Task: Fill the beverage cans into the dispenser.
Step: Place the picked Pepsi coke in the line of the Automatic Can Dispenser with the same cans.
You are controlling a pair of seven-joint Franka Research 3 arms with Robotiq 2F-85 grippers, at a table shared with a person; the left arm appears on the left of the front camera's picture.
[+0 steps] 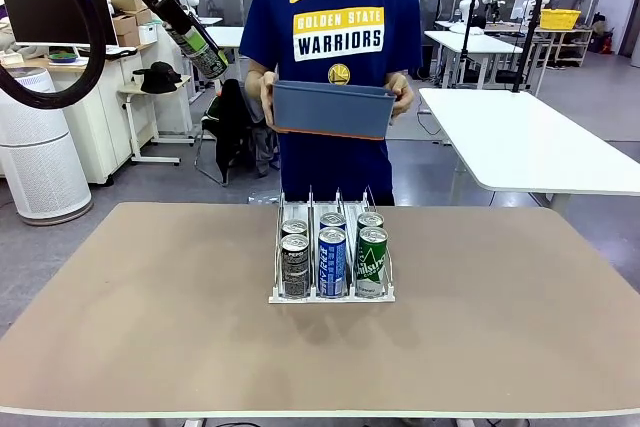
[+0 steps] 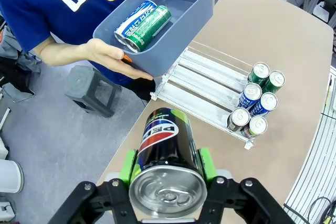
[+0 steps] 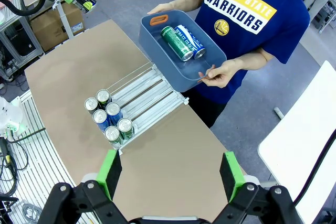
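The left tool (image 2: 168, 165) is clamped on a dark can (image 2: 167, 145), high at the upper left of the front view. The right tool (image 3: 170, 174) has its fingers wide apart, with nothing between them. The dispenser (image 1: 330, 298) sits at the middle of the surface (image 1: 150, 327). Six cans (image 1: 332, 247) (two per lane) stand at its lower end in that view. Above it in the frame, a person holds a blue-grey tub (image 1: 330, 112) with a blue can (image 3: 189, 38) and a green can (image 3: 176, 44) lying inside.
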